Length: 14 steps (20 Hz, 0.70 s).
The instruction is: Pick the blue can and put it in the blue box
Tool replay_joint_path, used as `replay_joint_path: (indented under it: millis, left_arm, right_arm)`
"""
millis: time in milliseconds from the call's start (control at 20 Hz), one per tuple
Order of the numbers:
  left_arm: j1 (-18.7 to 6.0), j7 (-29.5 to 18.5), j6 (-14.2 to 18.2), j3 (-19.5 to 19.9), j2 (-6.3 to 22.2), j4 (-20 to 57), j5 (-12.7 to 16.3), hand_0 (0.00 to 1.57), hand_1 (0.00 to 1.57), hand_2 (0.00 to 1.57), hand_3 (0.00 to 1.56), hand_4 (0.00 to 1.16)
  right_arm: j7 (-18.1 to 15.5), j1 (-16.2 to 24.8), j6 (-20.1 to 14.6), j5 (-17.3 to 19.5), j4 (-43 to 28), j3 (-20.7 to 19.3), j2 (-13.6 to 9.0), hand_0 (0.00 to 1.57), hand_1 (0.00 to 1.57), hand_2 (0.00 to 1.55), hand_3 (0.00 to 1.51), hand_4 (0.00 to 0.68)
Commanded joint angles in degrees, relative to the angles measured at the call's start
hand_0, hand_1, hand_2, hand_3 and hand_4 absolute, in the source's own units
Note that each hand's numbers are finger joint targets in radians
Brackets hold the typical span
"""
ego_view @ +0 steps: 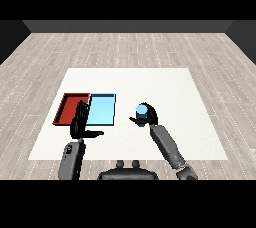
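Head view: right of frame centre, the right hand (148, 117) is curled round the blue can (142, 110), just right of the blue tray (102, 110). The left hand (81, 122), lower left, has straight fingers. Carry the can upright leftward, releasing only once over the tray.

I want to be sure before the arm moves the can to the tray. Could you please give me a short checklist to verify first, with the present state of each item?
1. Right hand curled round the blue can: ok.
2. Can lifted off the white table: cannot tell from this view.
3. Light blue tray has nothing inside: ok.
4. Path from the can leftward to the light blue tray has nothing in the way: ok.
5. Left hand, fingers straight, away from the drop spot: not ok; it overlaps the near edges of the red tray and the light blue tray.
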Motion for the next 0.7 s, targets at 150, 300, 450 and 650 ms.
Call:
replay_joint_path:
  millis: [150,300,450,650]
  left_arm:
    - [-2.6,-4.0,-0.2,-2.2,-1.3,9.8,-2.2,0.00,0.00,0.00,0.00,0.00]
    - [-2.3,-0.1,4.2,-9.6,-1.3,6.3,-0.9,0.00,0.00,0.00,0.00,0.00]
    - [-7.0,0.6,3.9,-10.0,-1.3,12.0,0.8,0.00,0.00,0.00,0.00,0.00]
    - [-7.8,5.6,4.1,-9.0,-1.3,9.3,-0.8,0.00,0.00,0.00,0.00,0.00]
  right_arm:
    - [1.6,-2.6,-0.1,3.1,-4.7,-1.6,0.1,1.50,1.50,1.46,1.41,0.648]
    - [0.0,-1.0,3.3,3.4,-9.6,-0.1,-1.7,1.46,1.46,1.43,1.41,0.660]
    - [-1.8,-3.0,2.9,4.3,-7.3,-2.0,-0.5,1.44,1.44,1.44,1.42,0.665]
    - [3.2,-1.8,2.4,6.2,-13.5,-1.5,1.4,1.43,1.43,1.45,1.42,0.659]
